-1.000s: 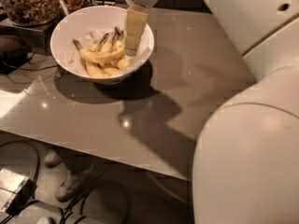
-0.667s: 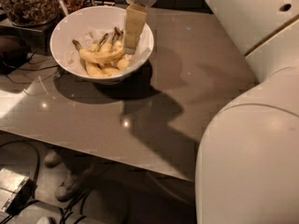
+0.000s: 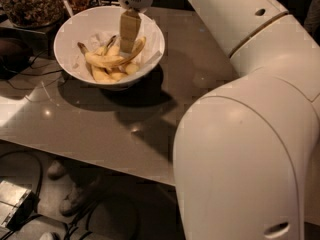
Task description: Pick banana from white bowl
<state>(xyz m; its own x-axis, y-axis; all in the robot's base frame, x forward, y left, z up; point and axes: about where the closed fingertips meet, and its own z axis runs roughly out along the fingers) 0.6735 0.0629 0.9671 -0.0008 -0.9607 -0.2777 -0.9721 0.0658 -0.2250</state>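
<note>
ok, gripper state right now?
Gripper: cannot be told. It is above the white bowl, over the banana.

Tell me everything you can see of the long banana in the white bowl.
The long curved yellow banana lies on its side in the large round white bowl, atop shorter yellow bananas. Its thin dark stem points toward the picture's left. The robot's pincer hangs above its right half; whether they touch is unclear.
</note>
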